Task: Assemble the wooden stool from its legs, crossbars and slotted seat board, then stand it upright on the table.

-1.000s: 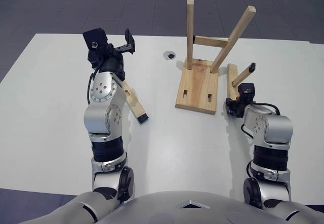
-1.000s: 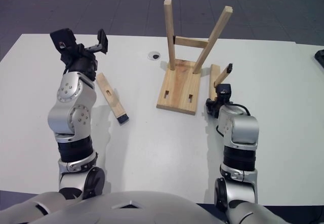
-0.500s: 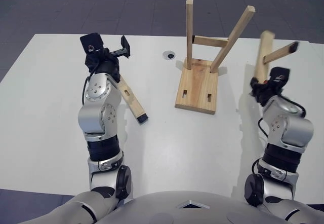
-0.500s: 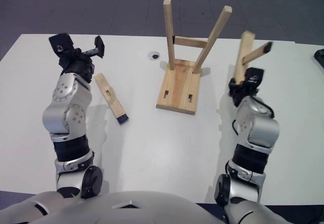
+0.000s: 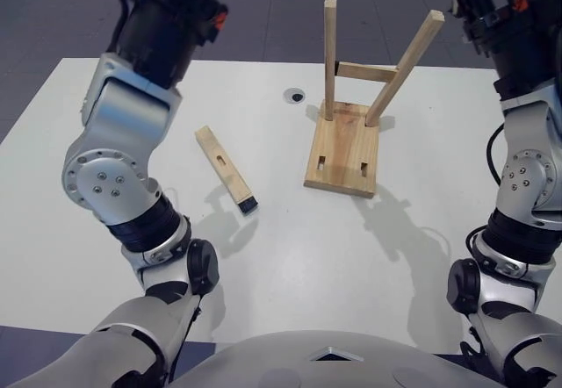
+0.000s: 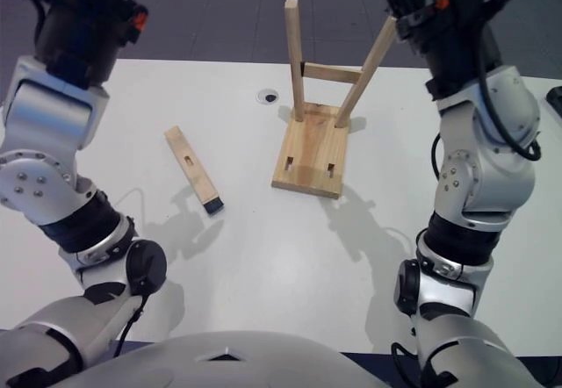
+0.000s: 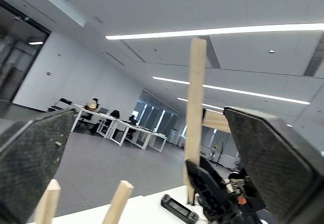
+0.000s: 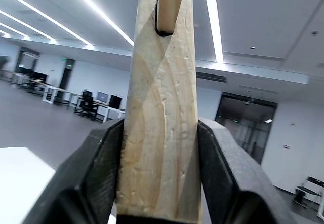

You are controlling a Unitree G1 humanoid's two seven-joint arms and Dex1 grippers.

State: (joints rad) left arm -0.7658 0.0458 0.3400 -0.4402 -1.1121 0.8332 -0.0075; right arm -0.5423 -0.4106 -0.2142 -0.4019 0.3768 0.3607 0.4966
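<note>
My left hand (image 7: 152, 158) is raised at the upper left of the head view. Its pads are spread wide with nothing between them, so it steadies nothing. Below it, left of centre, a loose leg (image 5: 226, 167) lies flat on the worktop (image 5: 290, 256), well apart from the other parts.

At centre the seat board (image 5: 342, 148) lies flat with two legs (image 5: 329, 54) standing in its far slots. One is upright and the other leans right, with a crossbar (image 5: 364, 71) joining them. The two near slots are bare.

At the upper right my right hand (image 8: 159, 183) is clenched on a third leg (image 8: 162, 97), held high above the worktop, with a second crossbar (image 8: 169, 3) seated in its slot.

My main worry is the descent. The board is unrestrained, so I judge that a leg coming in off-angle would push it across the worktop instead of entering a slot. The jutting bar could catch the leaning leg and lever that pair out or tip the board. The clamp grips one short stretch of the leg, so side load at the tip may pivot it in the pads. The bar looks only pushed in, and a knock might shake it out.
</note>
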